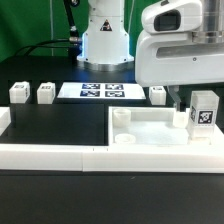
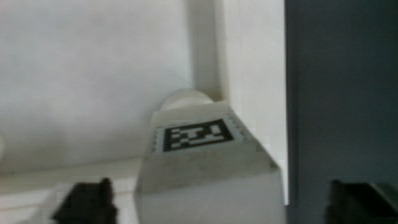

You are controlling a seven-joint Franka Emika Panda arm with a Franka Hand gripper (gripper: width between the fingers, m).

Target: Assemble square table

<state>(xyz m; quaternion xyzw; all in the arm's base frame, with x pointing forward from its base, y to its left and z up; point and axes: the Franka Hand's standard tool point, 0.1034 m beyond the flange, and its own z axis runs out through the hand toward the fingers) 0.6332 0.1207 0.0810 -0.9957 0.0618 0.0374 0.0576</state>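
The white square tabletop [image 1: 150,130] lies flat against the front border wall. One short white leg [image 1: 204,112] with a black-and-white tag stands upright at the tabletop's corner on the exterior view's right. My gripper [image 1: 194,112] hangs over that leg and is open. In the wrist view the leg [image 2: 199,150] sits between my fingertips [image 2: 89,202], with a gap on each side, so the gripper [image 2: 224,202] straddles it without holding it. Three more legs [image 1: 18,93] [image 1: 46,93] [image 1: 158,94] stand in a row further back on the black table.
The marker board [image 1: 100,91] lies flat behind the tabletop, in front of the robot's base [image 1: 105,40]. A long low white border wall [image 1: 60,156] runs along the front and turns back at the exterior view's left.
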